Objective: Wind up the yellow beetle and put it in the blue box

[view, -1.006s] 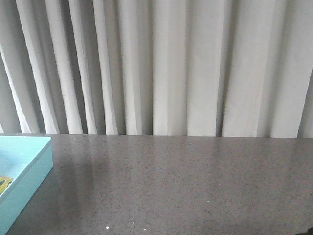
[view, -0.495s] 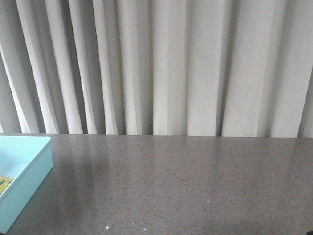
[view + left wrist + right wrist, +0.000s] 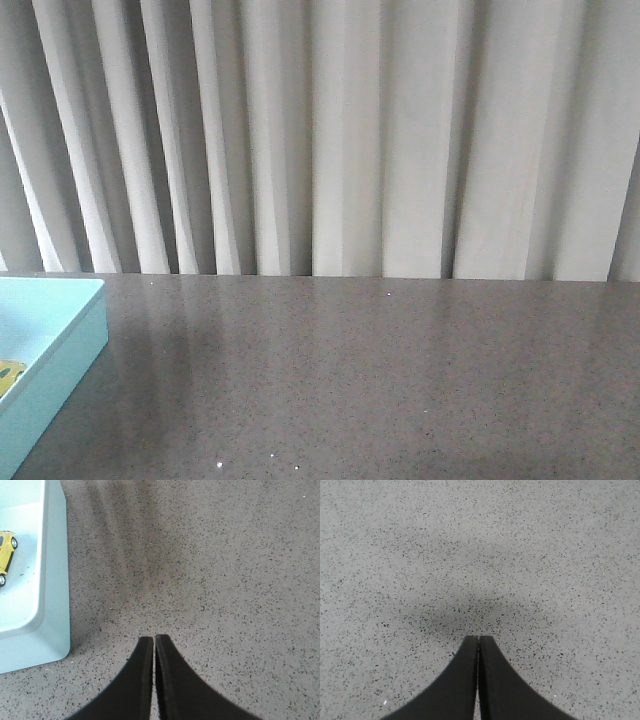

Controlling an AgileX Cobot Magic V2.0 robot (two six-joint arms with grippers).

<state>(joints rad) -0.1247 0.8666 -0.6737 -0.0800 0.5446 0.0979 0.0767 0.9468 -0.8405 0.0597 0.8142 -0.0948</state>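
Observation:
The yellow beetle (image 3: 6, 555) lies inside the blue box (image 3: 52, 580); a sliver of it also shows in the front view (image 3: 8, 373), at the left edge inside the box (image 3: 60, 345). My left gripper (image 3: 154, 638) is shut and empty, above bare table just beside the box's outer wall. My right gripper (image 3: 479, 638) is shut and empty above bare table. Neither gripper shows in the front view.
The speckled grey table (image 3: 380, 380) runs back to a pale pleated curtain (image 3: 340, 140). The blue box stands at the table's left side.
A small dark shape at the front view's bottom right corner has dropped out of sight. The box and the beetle have not moved.

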